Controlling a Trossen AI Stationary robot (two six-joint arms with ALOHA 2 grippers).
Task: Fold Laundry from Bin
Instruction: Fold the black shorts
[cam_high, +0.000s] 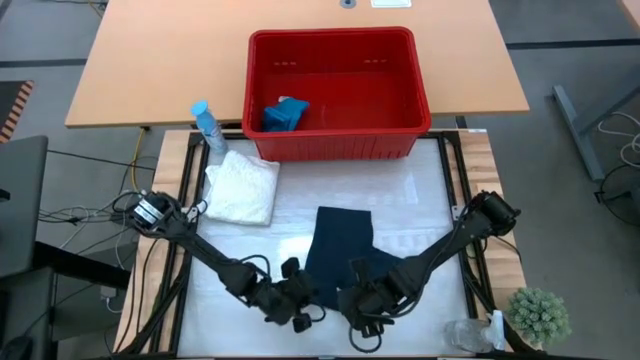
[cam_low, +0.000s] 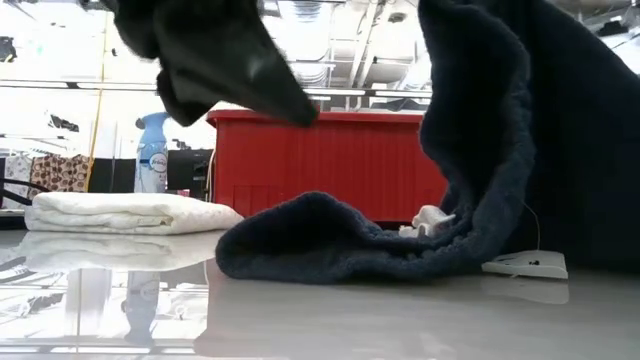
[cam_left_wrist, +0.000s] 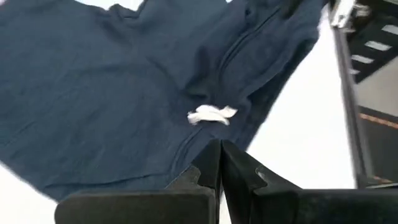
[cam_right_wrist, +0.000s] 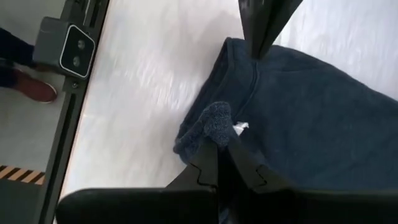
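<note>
The dark navy cloth (cam_high: 340, 245) lies on the white mat, its far part flat. Both grippers are at its near edge. My left gripper (cam_high: 298, 305) is shut and empty by its near left corner. My right gripper (cam_high: 362, 310) is shut on its near right part, which rises off the table in the low view (cam_low: 520, 120). A white tag (cam_low: 430, 215) shows on the cloth. The white lacy cloth (cam_high: 243, 187) lies folded at the mat's far left. The teal cloth (cam_high: 283, 113) lies in the red bin (cam_high: 330, 37). My left gripper is clear of the navy cloth, its shut fingertips in the air. The fingers slant down from the near side. The fingers hold nothing. My right gripper pinches a bunched fold of the navy cloth's near edge (cam_right_wrist: 214, 124) between its two fingers, beside the white tag. The fingers slant down from the near side. The held part is lifted, and the rest of the cloth (cam_low: 330, 240) lies slack on the table.
The red bin stands at the mat's far edge. A blue spray bottle (cam_high: 208, 125) stands beside the bin's left wall. A small green plant (cam_high: 540, 315) and a clear plastic object (cam_high: 470, 335) sit at the near right corner.
</note>
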